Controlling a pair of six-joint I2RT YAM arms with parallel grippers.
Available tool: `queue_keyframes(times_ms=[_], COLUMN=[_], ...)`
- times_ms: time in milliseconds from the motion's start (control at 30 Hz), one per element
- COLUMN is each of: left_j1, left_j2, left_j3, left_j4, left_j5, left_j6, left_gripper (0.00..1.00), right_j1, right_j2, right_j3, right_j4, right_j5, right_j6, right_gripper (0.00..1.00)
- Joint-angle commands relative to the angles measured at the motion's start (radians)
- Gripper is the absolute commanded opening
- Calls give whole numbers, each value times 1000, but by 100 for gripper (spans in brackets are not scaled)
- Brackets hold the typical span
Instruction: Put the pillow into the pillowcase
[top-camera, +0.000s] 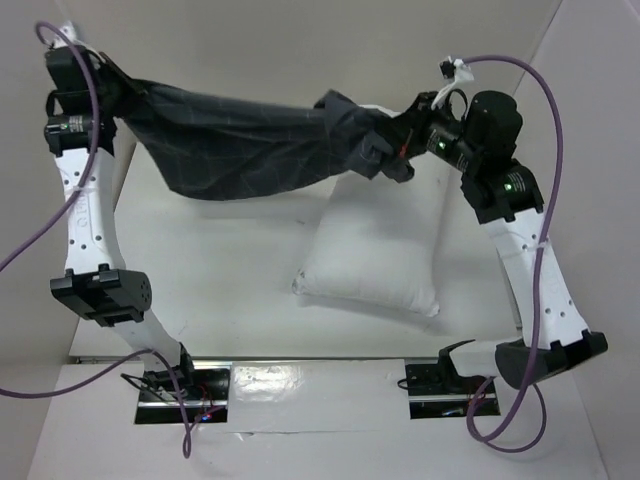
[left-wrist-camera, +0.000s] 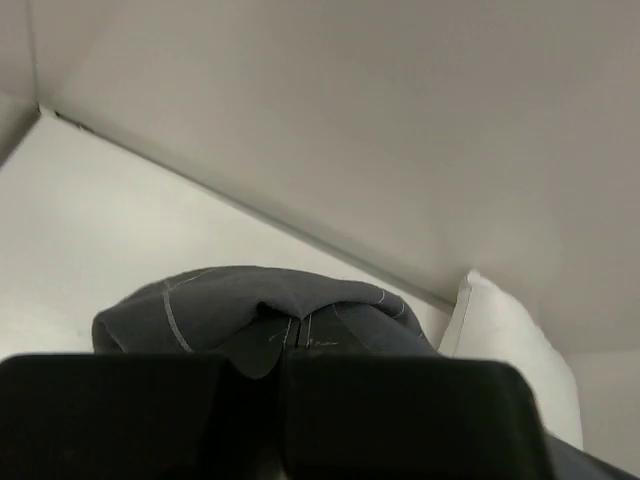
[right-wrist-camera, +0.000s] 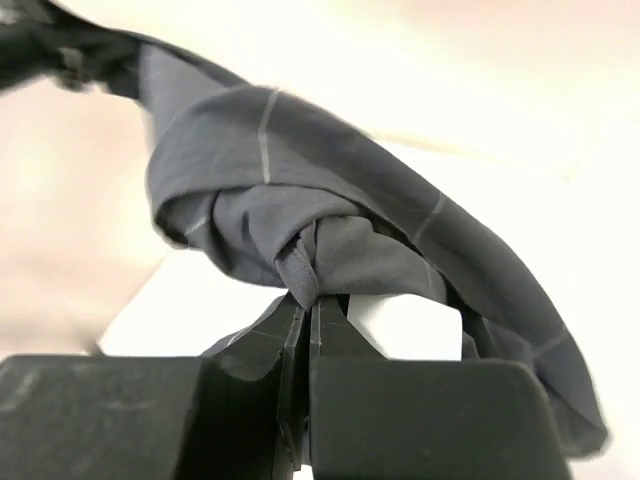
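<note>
A dark grey checked pillowcase hangs stretched in the air between two robot arms — the left gripper and right gripper each pinch bunched fabric, jaws pressed together. The white pillow lies on the table beneath its right end.

The top view looks down from high behind over the whole table. Each wrist view looks close along its fingers at the pillowcase, shared by all.
</note>
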Motion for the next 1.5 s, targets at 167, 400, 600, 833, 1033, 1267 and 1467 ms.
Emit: queue_keyframes(times_ms=[167,400,600,833,1033,1267,1467], left_j1=[202,252,43,-271,-423,-434,-445], left_j2=[99,18,18,-31,0,9,31], left_j3=[-6,-274,-307,-509,-679,-706,-657], left_j4=[-51,-9,-60,-72,-37,-12,-12], left_j5=[47,29,56,57,-13,-2,-1], left_j6=[-12,22,119,177,133,129,143], left_gripper=[0,48,80,70,72,72,72], right_j1=[77,352,297,184,283,172,-83], right_j2=[69,-55,-173,-158,-69,41,-121], right_j3=[-218,-564,-461,-461,-573,-597,-477], right_j4=[430,60,-208,-297,-189,-304,-392], right_j5=[-358,-74,529,587,542,707,749], right_j6=[180,29,24,55,116,177,90], right_gripper=[0,71,82,94,98,4,0])
